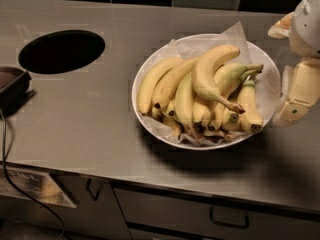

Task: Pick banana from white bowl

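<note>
Banana [205, 71] atop bunched bananas [184, 99], white bowl [161, 55]; hand [298, 94] just right, grip unclear.

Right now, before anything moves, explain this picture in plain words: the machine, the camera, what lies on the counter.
One camera looks down on a grey counter; where it is mounted I cannot say. The cream-coloured part at the right edge is the robot's hand, the grasping end of its right arm. It hangs just right of the white bowl and holds no banana. The bowl is lined with paper and piled with bananas; the strongly curved banana lies on top. Left of the bowl are a round hole in the counter and, at the edge, a dark object and a cable.
</note>
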Available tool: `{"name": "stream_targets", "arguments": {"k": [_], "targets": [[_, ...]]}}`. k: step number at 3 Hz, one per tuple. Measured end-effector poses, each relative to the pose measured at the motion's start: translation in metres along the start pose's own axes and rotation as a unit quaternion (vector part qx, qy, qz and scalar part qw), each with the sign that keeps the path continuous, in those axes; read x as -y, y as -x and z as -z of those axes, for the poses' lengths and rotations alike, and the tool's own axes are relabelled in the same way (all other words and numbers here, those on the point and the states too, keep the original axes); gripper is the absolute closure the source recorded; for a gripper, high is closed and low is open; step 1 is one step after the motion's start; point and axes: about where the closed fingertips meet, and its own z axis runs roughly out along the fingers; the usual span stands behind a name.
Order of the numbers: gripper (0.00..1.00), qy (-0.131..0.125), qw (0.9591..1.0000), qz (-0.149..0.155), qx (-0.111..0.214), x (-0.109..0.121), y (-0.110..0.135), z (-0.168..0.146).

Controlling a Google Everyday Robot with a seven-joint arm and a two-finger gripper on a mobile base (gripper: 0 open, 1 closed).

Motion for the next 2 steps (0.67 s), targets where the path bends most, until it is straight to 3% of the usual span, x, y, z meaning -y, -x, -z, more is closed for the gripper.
{"name": "stream_targets", "arguments": {"k": [1, 2], "targets": [[0.00, -0.009, 0.9990, 0.044, 0.000, 0.000, 0.031, 0.020], [0.00, -0.009, 0.9942, 0.105, 0.024, -0.009, 0.063, 0.039]]}}
